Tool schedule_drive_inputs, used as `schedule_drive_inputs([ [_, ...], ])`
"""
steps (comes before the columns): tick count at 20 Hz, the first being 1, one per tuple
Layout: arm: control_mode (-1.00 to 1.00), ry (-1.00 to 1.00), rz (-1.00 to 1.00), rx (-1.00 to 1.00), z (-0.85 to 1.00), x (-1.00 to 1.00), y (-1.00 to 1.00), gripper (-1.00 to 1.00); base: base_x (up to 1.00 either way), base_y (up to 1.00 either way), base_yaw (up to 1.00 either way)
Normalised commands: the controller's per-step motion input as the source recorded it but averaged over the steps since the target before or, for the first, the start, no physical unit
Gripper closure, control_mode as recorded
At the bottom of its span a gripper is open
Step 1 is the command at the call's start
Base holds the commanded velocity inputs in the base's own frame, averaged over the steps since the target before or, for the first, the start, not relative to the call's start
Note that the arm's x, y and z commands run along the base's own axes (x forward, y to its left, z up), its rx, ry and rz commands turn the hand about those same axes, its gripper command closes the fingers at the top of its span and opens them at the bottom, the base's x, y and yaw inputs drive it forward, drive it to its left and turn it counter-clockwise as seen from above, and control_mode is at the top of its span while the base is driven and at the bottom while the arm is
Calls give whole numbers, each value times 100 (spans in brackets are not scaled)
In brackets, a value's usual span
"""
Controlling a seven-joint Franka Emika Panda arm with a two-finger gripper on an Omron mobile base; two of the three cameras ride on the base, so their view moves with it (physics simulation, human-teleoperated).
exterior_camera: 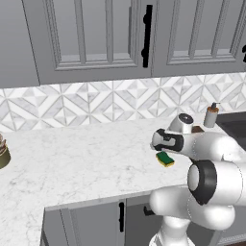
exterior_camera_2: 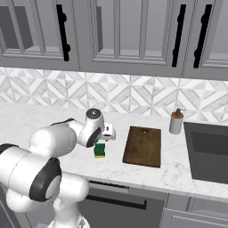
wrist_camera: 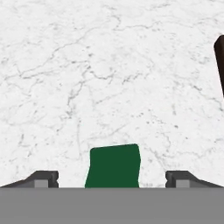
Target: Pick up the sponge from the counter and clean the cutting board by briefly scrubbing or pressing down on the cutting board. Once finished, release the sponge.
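The sponge (exterior_camera_2: 100, 150), dark green on top and yellow below, lies on the white marble counter (exterior_camera_2: 26, 121) just left of the dark brown cutting board (exterior_camera_2: 142, 146). My gripper (exterior_camera_2: 103, 140) points down right above it. In the hand view the gripper (wrist_camera: 112, 178) is open, its fingertips (wrist_camera: 43, 177) spread wide on either side of the sponge (wrist_camera: 113, 166) without touching it. The cutting board's edge (wrist_camera: 220, 61) shows at the right of that view. The left base view shows the sponge (exterior_camera: 165, 159) under the gripper (exterior_camera: 163, 151).
A brown-and-white soap bottle (exterior_camera_2: 176, 121) stands behind the board's far right corner, beside a dark sink (exterior_camera_2: 209, 149). A round container (exterior_camera: 2, 153) sits at the counter's far left. Grey wall cabinets with black handles (exterior_camera_2: 66, 33) hang above.
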Motion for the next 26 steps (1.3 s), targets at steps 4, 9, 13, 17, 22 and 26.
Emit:
schedule_drive_inputs([
  [4, -100, 1, 0, 0, 43, -40, 2, -100, 0, 0, 0],
  [9, -100, 2, 0, 0, 53, -77, 3, -100, 0, 0, 0],
  [13, -100, 0, 0, 1, 57, -65, -60, -100, 0, 0, 0],
  [17, -100, -3, 0, 6, 38, -54, -98, -100, 0, 0, 0],
  [22, -100, -8, 0, 11, 46, -24, -61, -100, 0, 0, 0],
  [26, -100, -19, 0, 4, 44, 0, -9, -100, 0, 0, 0],
])
